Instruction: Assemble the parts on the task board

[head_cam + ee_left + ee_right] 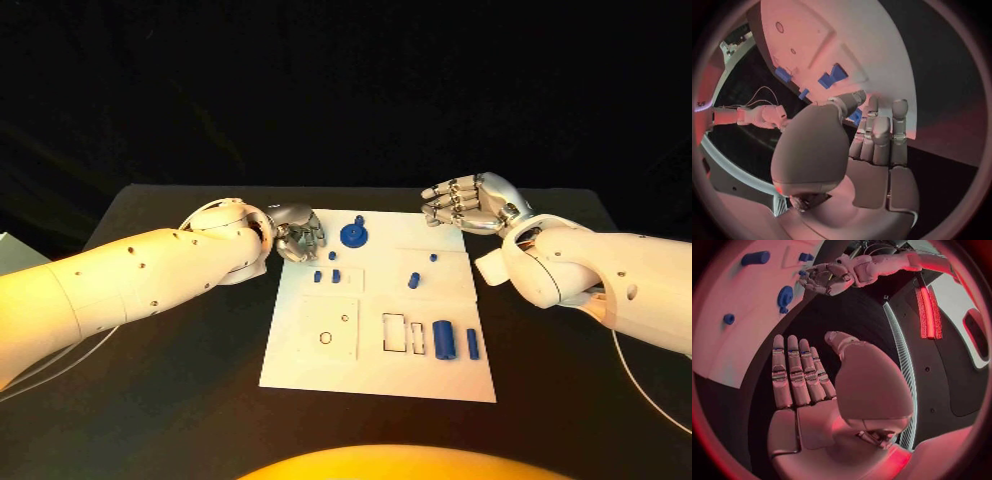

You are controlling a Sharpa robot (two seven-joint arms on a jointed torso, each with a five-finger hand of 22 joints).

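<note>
The white task board (378,350) lies in the middle of the black table (173,400). The left hand (296,234) hovers at the board's far left corner, its fingers (879,135) partly curled in toward the palm, holding nothing. The right hand (469,203) hangs over the table just past the board's far right corner, palm open, its fingers (795,372) extended side by side and empty. On the board, a round blue knob (355,235) stands near the far edge, just beside the left hand. Small blue pieces (326,276) lie nearer the board's middle, another blue piece (414,280) beside them. Two blue cylinders (444,340) rest side by side near the board's right near corner.
</note>
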